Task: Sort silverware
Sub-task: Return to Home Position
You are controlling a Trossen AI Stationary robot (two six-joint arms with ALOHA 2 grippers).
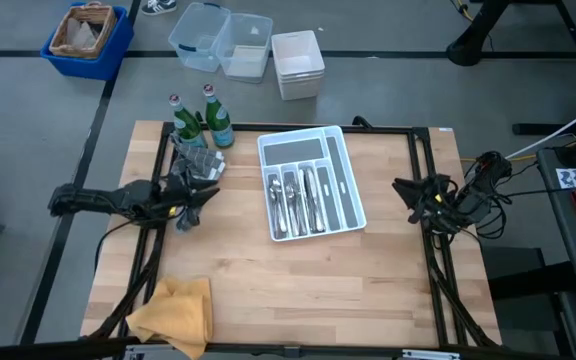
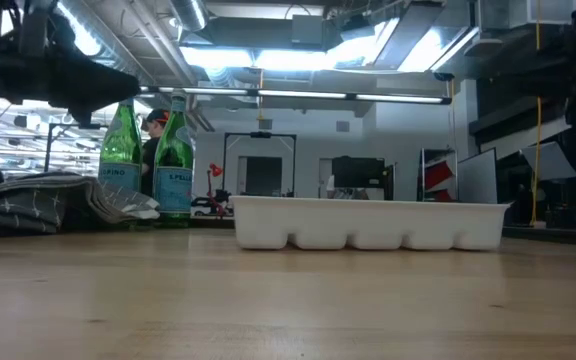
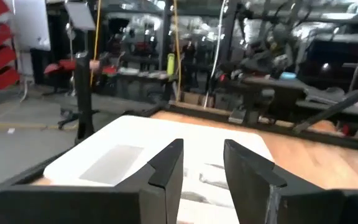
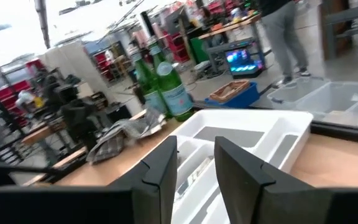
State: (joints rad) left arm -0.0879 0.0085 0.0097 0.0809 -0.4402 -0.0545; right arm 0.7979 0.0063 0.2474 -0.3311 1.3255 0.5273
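The left gripper (image 1: 200, 197) was held raised at the table's (image 1: 298, 290) left side, its fingers (image 3: 166, 168) parted by a narrow gap with nothing between them. The right gripper (image 1: 404, 190) was held at the opposite side, fingers (image 4: 160, 168) likewise a little apart and empty. Closest to the left gripper lay a grey cloth (image 1: 200, 160), just beside it, and past that stood two green bottles (image 1: 196, 122) at the table's far-left corner. The main risk was judged to lie there. A pull-back swung wide or brought too low could snag the cloth or clip a bottle, and a tall narrow bottle would be tipped easily. A lesser risk was judged for the tray (image 1: 340, 185), which could be nudged and its contents shaken if either arm were drawn across it rather than away from it. The right arm was judged safer, since nothing was seen close to it on the wood. The silverware (image 1: 298, 200) lay in the tray's long middle compartments at the table's centre, between the two grippers. It was near the left gripper but apart from it, and farther from the right one. No loose piece could be made out on the bare wood, though anything under the cloth would be hidden, so the sorting was judged finished or nearly so
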